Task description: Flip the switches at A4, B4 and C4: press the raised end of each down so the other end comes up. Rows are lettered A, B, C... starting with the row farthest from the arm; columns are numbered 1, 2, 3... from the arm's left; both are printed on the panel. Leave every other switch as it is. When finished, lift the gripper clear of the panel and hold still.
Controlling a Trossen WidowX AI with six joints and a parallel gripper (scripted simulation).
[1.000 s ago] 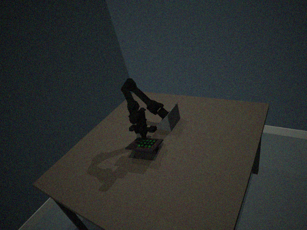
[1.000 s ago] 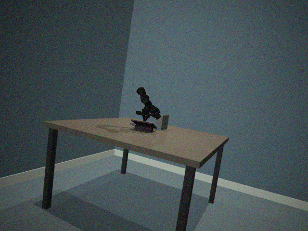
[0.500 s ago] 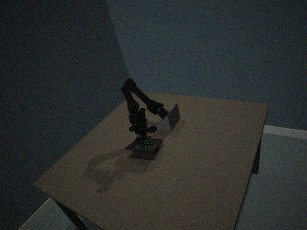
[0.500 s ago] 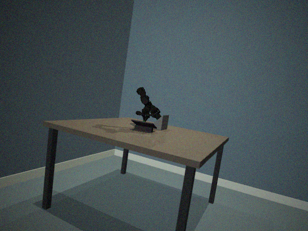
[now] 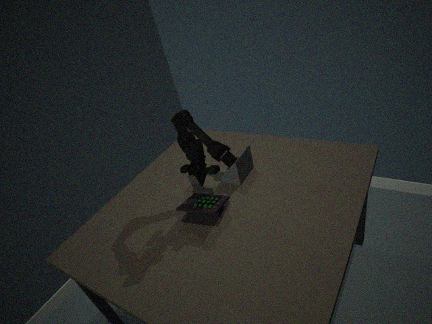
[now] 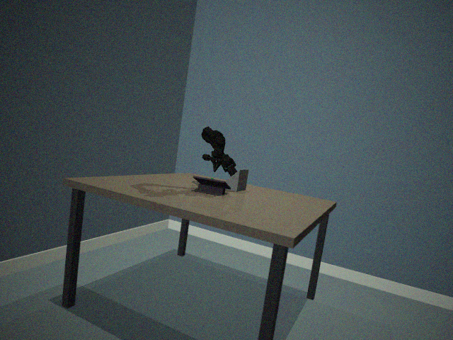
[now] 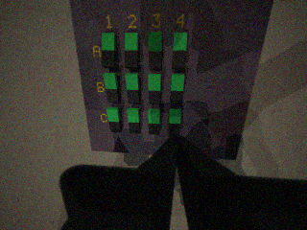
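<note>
Twelve green-and-black switches (image 7: 154, 82) on a tilted dark panel (image 5: 188, 203) (image 6: 223, 183) (image 7: 221, 86), closed, empty jaws (image 5: 202, 184) (image 6: 214, 171) raised above it.

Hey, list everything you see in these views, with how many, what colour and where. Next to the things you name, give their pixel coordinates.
Table (image 5: 279, 209) (image 6: 248, 205): one, brown top, dark legs, by the walls.
Switch panel (image 5: 188, 202) (image 6: 204, 179) (image 7: 221, 29): one, dark purple, raised above the table top.
Switches (image 7: 154, 82): twelve, green and black, three rows of four on the panel.
Printed labels (image 7: 132, 20): seven, yellow, 1 to 4 and A to C beside the switches.
Upright block (image 5: 247, 163) (image 6: 243, 180): one, grey, beside the arm's lower end.
Walls: two, blue-grey, behind the table.
Arm (image 5: 190, 142) (image 6: 218, 140): one, black, above the table.
Gripper (image 5: 202, 183) (image 6: 214, 170) (image 7: 176, 141): one, black, shut, above the panel.
</note>
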